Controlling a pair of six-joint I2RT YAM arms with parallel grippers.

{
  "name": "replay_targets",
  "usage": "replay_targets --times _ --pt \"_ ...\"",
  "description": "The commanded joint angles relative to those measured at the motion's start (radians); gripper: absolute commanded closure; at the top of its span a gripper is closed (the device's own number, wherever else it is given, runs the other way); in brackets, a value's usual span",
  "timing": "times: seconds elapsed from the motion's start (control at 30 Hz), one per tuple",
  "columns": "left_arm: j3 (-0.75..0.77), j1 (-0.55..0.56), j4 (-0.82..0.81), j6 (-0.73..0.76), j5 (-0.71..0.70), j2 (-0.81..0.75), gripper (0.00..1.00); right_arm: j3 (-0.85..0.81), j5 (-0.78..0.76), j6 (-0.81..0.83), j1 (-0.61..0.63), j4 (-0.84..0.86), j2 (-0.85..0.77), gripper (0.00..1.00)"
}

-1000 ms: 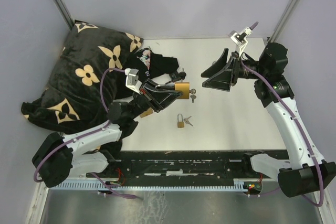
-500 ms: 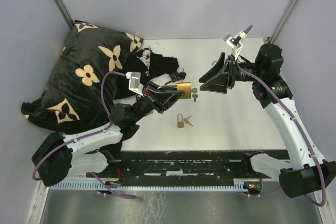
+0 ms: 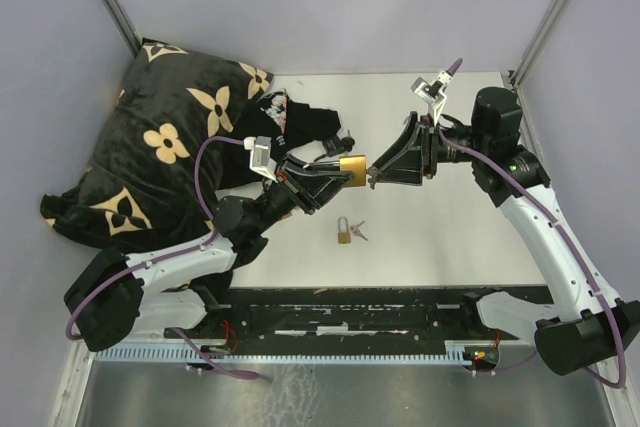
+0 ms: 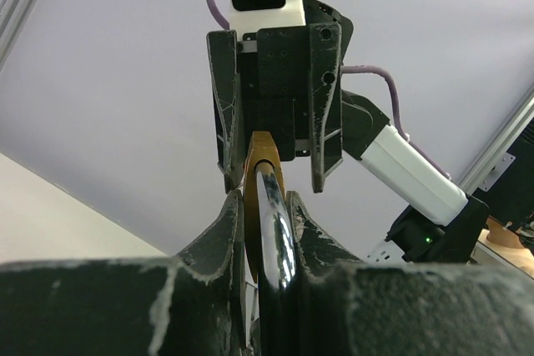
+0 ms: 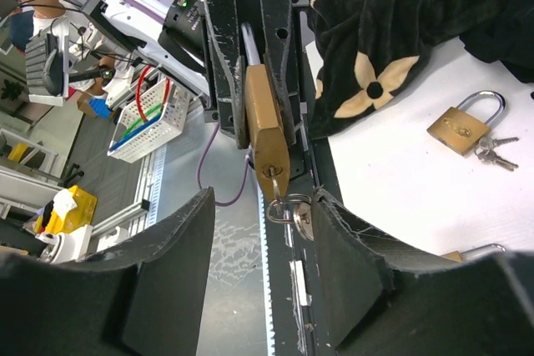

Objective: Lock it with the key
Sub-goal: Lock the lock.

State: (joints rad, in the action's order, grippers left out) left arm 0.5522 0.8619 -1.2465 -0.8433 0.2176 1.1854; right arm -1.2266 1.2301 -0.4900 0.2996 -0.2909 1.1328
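**Finding:** The left gripper [image 3: 333, 176] is clenched on the body of a brass padlock [image 3: 351, 165], held raised above the surface [image 3: 450, 237] with its keyhole end facing the right arm. The key [image 5: 276, 188] sits in the keyhole, with a ring and spare key dangling from it. The right gripper [image 3: 377, 176] is unclenched, its jaws standing either side of the key and grasping nothing.

**Recommendation:** Centre on the key's bow and pinch its flat faces clear of the ring. Then turn about the key's own axis against a firm left hold.

**Note:** A second padlock [image 3: 344, 231] lies on the surface, uninvolved.
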Motion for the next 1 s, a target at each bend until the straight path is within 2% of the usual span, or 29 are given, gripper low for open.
replay_targets --times 0.0,0.4,0.7,0.97 --pt "0.055 0.006 -0.119 -0.023 -0.015 -0.008 0.97 -0.051 -0.018 0.05 0.014 -0.016 0.005 0.46" --pt "0.06 0.006 -0.117 -0.034 -0.003 0.004 0.97 -0.055 -0.028 0.045 0.023 -0.013 0.015 0.64" --pt "0.041 0.006 -0.097 -0.019 -0.034 -0.023 0.97 -0.068 -0.012 0.091 0.02 -0.042 0.011 0.98" --pt "-0.057 -0.028 -0.025 0.004 -0.13 -0.147 0.97 -0.06 0.03 0.084 -0.028 -0.012 0.0 0.99"
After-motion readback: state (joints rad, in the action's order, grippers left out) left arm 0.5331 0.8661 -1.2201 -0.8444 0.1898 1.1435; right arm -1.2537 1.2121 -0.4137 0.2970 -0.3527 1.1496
